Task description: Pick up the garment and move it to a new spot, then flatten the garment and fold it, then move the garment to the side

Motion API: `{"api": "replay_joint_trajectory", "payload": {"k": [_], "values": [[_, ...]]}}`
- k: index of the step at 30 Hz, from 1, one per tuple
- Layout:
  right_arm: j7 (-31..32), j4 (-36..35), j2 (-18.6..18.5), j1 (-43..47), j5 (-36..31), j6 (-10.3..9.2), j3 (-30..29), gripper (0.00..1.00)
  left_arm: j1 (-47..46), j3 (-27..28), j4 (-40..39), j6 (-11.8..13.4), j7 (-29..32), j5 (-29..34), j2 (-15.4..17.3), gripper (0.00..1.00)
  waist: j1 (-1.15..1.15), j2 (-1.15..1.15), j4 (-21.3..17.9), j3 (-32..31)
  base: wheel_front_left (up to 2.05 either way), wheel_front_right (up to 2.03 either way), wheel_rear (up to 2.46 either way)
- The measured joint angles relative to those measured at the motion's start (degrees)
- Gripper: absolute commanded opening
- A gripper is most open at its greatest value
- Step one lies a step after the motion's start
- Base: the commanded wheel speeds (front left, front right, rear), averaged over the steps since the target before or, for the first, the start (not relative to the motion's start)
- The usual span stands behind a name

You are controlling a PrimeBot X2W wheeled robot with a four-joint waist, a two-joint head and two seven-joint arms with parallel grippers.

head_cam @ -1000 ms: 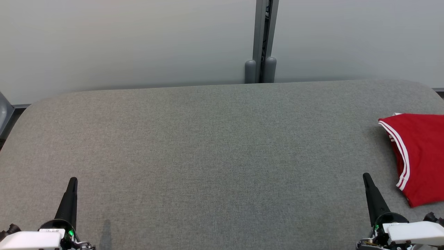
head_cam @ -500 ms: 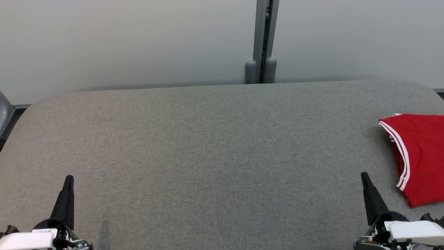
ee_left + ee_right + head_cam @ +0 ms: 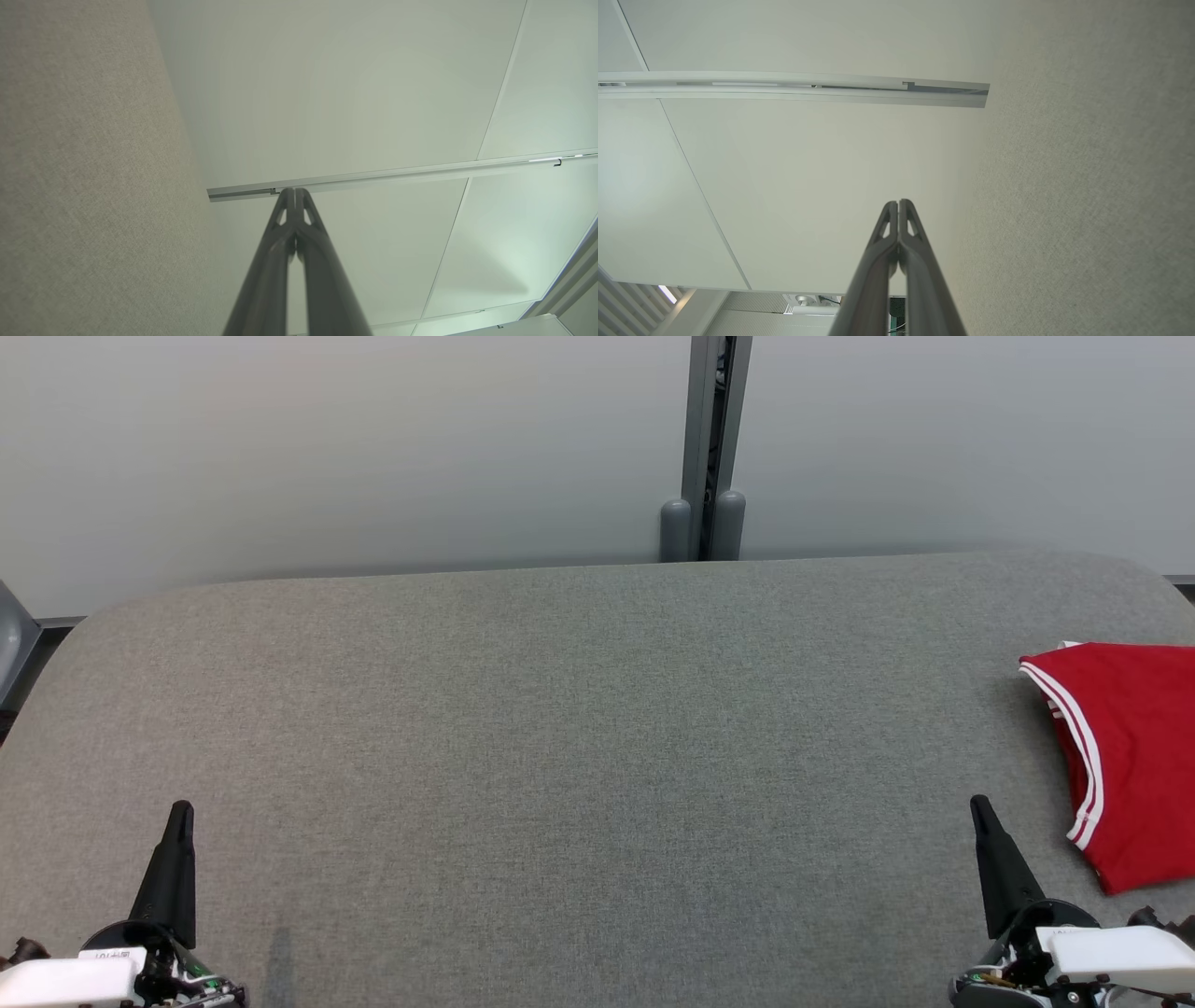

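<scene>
- Lying on the grey fabric counter (image 3: 597, 728) at the right edge of the head view: red garment (image 3: 1134, 756), folded flat, white double stripe along its left-hand hem, partly cut off by the frame edge.
- Rising from the lower left corner of that frame: left hand (image 3: 178, 810), dark fingers (image 3: 171, 887) pressed together into one point, holding nothing, tip over bare counter.
- Rising from the lower right corner: right hand (image 3: 977, 803), fingers likewise together and empty, just left of the garment's lower corner (near it, not touching).
- Seen in the left wrist view: both fingers (image 3: 271, 261) meeting at the tips in mid-frame, counter fabric down the left side, pale wall panels (image 3: 373, 93) to the right, a metal strip (image 3: 397, 173) crossing behind the tips.
- Seen in the right wrist view: fingers (image 3: 873, 270) closed tip to tip at lower centre, counter fabric down the right side, pale panels and a metal strip at upper left.
- Standing behind the counter at upper centre of the head view: grey post (image 3: 705, 448) between two pale panels.
</scene>
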Motion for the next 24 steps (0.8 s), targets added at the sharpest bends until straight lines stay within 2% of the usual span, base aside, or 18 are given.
{"api": "replay_joint_trajectory", "payload": {"k": [24], "values": [[0.13, 0.00, 0.09, 0.00, -0.01, 0.00, -0.09, 0.00, -0.02, 0.30, 0.01, 0.00, 0.21, 0.13, -0.22, 0.00, 0.00, 0.00, 0.00, 0.00, 0.00, 0.00, 0.00]]}}
